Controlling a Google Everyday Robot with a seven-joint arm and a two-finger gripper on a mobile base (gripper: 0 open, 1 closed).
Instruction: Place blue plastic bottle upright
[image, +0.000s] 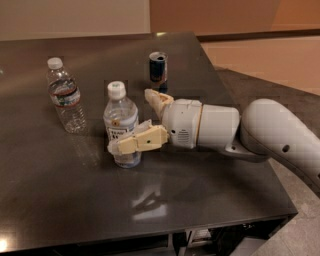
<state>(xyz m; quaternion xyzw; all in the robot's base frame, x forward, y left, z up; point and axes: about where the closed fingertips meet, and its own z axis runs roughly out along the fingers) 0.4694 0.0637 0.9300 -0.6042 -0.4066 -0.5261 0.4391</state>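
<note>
— How many bottles stand on the dark grey table (60, 200)?
— Two, both upright: the clear, white-capped blue plastic bottle (120, 114) mid-table, and one ribbed clear bottle (65, 97) well apart from it. One blue-and-silver can (158, 66) stands behind.
— And the cream two-finger gripper (129, 120)?
— Spread wide, released. Its near finger (137, 142) crosses the labelled bottle's lower part.

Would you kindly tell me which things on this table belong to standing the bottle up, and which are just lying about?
Part of the job:
- blue plastic bottle, standing upright
- claw, open, fingers flanking that bottle

Just lying about:
- ribbed clear bottle, upright at left
- drink can, farther back
Both stand on the dark table.
</note>
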